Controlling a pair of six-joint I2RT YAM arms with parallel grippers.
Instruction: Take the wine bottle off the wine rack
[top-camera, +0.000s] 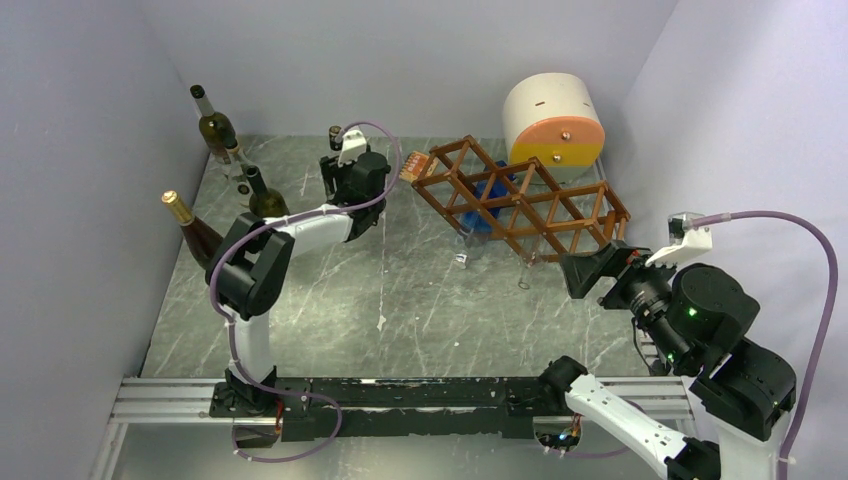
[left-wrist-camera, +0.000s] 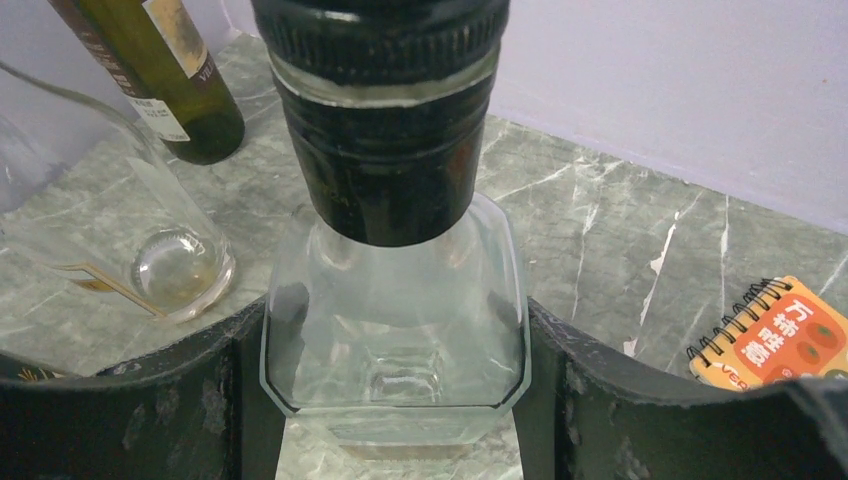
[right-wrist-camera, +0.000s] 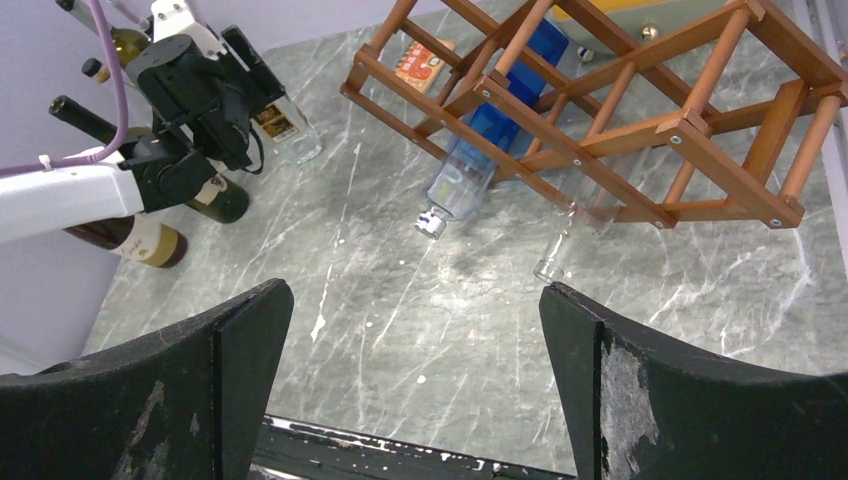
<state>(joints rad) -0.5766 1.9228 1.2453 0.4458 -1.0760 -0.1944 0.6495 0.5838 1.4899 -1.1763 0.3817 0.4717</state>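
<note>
Grey marble table (top-camera: 400, 300) is filling the top view. Wine rack (top-camera: 520, 200) is sitting skewed at upper centre-right, just in front of a cream-and-orange cylinder (top-camera: 555, 125). Right gripper (right-wrist-camera: 415, 300) is hovering at right of frame, jaws wide apart. Left gripper (left-wrist-camera: 395, 400) is clamping a square clear bottle (left-wrist-camera: 395, 310), black cap upward, at upper left, well apart from the rack. A blue-labelled bottle (right-wrist-camera: 470, 160) is poking out of a rack cell.

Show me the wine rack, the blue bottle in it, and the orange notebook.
wine rack (top-camera: 520, 200): top view, middle bar.
blue bottle (right-wrist-camera: 458, 185): right wrist view, clear end.
orange notebook (left-wrist-camera: 783, 336): left wrist view, cover.
</note>
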